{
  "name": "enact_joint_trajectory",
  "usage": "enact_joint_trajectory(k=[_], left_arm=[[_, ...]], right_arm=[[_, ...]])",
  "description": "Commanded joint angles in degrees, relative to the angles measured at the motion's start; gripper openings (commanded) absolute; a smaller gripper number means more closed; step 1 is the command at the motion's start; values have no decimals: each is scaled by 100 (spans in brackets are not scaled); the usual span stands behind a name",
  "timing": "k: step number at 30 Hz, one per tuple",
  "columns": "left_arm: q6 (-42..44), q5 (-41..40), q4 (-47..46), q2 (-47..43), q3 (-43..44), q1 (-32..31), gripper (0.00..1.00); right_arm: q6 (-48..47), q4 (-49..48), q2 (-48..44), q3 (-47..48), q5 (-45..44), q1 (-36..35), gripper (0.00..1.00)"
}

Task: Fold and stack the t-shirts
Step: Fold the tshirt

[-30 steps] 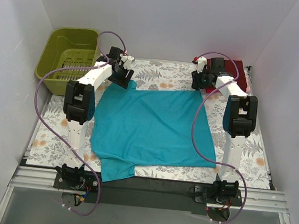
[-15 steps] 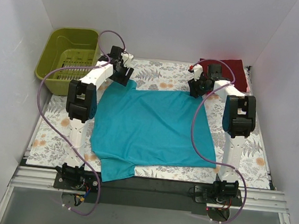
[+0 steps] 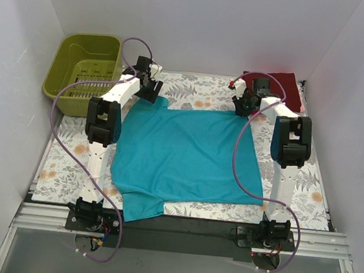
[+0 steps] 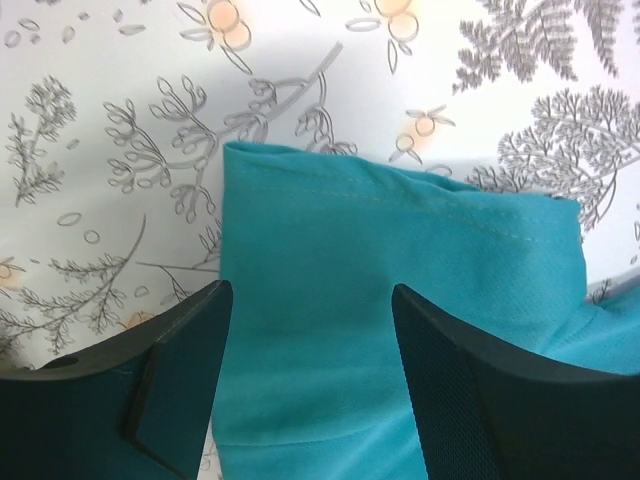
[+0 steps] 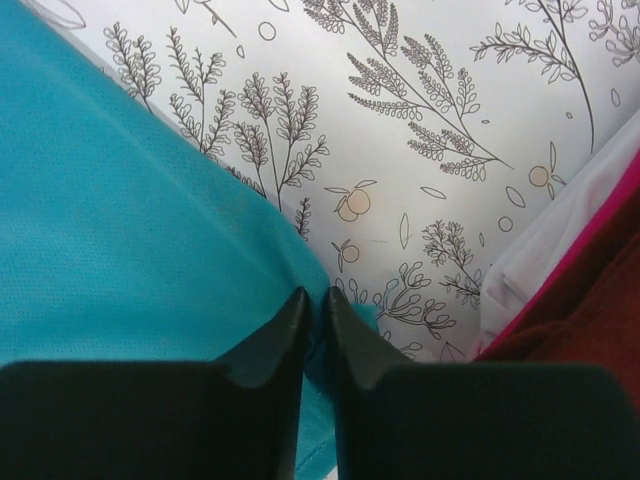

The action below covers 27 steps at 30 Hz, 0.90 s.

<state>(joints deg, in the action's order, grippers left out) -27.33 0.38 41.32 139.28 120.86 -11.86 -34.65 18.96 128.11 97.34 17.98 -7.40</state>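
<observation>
A teal t-shirt [image 3: 183, 153] lies spread flat on the floral table cover. My left gripper [image 3: 150, 91] is open over the shirt's far left sleeve [image 4: 400, 250], one finger at the cloth's left edge and the other over the cloth. My right gripper [image 3: 242, 107] is shut on the shirt's far right corner [image 5: 345, 315], low on the table. A dark red folded t-shirt [image 3: 285, 88] lies at the far right corner, with pink cloth under it [image 5: 600, 230].
An olive-green plastic basket [image 3: 85, 67] stands at the far left, on the cover. White walls close in the table on three sides. The floral cover [image 3: 193, 92] shows beyond the teal shirt between the two grippers.
The left gripper moved a little toward the far edge, the right one toward the near edge. The right gripper closed on the teal shirt's corner. The shirt's far edge barely moved.
</observation>
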Motion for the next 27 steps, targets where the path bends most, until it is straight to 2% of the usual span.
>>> enact_joint_trajectory(k=[1,2,6,21,27], left_arm=[[-167,-179,-203,81,341,-18,64],[-185,-179,-256,99,420,-18,64],[-158,-214,-414,178,456,-18,64],[-35,-285,-555,556,351,-18,59],[-167,-47,-283,679,430,-18,50]], right_arm=[[-68,134,38,320,65,2,16],[-85,152,47,347,74,2,10],[-164,231,56,400,162,-25,1],[-252,310,-76,251,329,-69,1],[-279,328,-146,189,364,-69,1]])
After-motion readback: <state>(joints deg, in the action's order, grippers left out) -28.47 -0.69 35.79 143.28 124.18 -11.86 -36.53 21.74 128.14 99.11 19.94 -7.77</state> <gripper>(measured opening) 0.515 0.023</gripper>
